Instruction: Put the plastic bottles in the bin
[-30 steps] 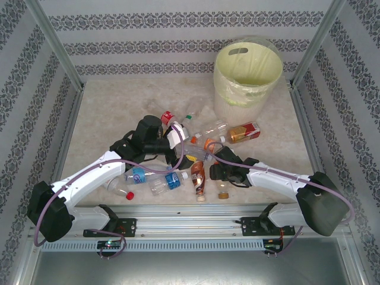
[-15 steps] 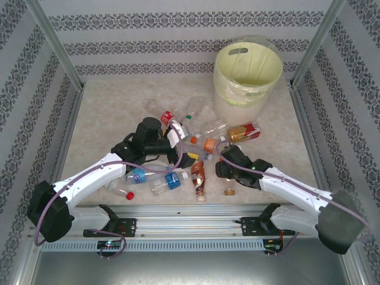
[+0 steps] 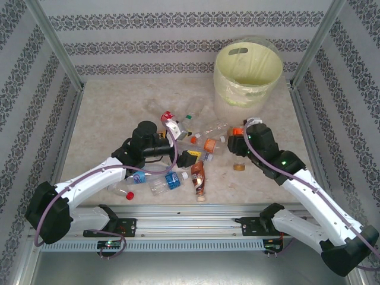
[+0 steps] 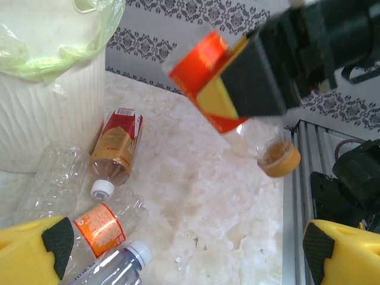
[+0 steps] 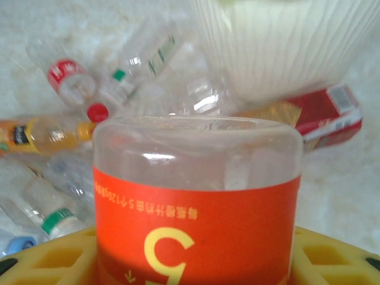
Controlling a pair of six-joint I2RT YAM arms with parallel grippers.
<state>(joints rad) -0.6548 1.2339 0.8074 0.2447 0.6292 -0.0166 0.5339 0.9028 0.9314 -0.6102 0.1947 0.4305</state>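
Change: your right gripper (image 3: 236, 142), low over the pile a second ago, has risen and swung toward the bin (image 3: 261, 95); it is near the bin's wall, not yet above the rim
Right grip: clamped on an orange-labelled bottle (image 5: 196, 228), which hangs cap-down clear of the table (image 3: 107, 113)
Left gripper (image 4: 184, 261): jaws spread wide, nothing between them, high over the loose bottles (image 3: 172, 180); it has hardly shifted
Task meaning: by my judgement one bottle is on its way; you cannot release until it clears the rim, and the rest lie on the table
Hidden: the bin's bottom is out of sight, so I cannot tell its contents; your left arm (image 3: 95, 175) covers part of the pile; clear bottles blur into the pale table, count uncertain
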